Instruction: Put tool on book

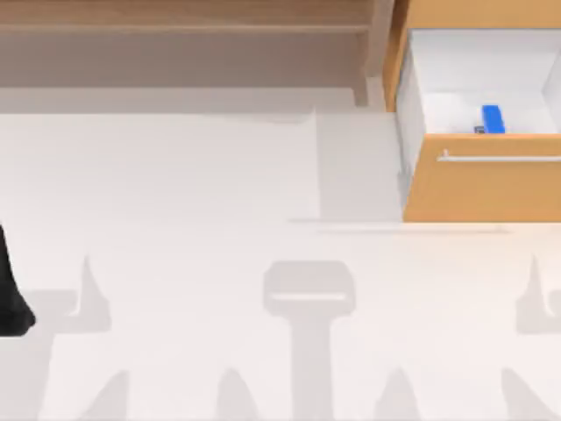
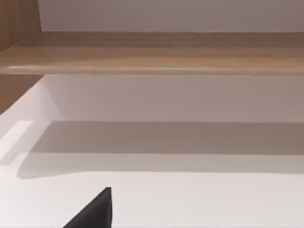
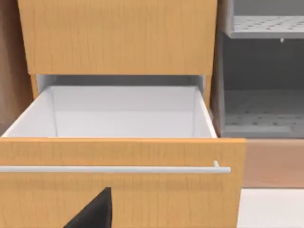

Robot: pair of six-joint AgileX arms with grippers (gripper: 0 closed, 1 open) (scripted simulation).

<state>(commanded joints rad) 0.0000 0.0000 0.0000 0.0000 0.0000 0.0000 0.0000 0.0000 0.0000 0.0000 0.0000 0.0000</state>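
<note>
The tool (image 1: 493,119), a small bright blue oblong with a dark grey end, lies inside the open white-lined drawer (image 1: 482,189) at the table's back right. In the right wrist view the wooden drawer front (image 3: 118,194) and its silver handle (image 3: 114,169) stand close ahead and hide the tool; a dark part of my right gripper (image 3: 95,213) shows low in that picture. My left arm (image 1: 10,294) sits at the far left edge of the table. A dark part of my left gripper (image 2: 95,213) hangs over bare white table. The book is out of view.
A long wooden shelf (image 1: 175,26) runs along the back of the white table (image 1: 219,219). Another wooden drawer front (image 3: 118,38) sits above the open one. Grey perforated shelves (image 3: 261,109) stand beside the drawer unit.
</note>
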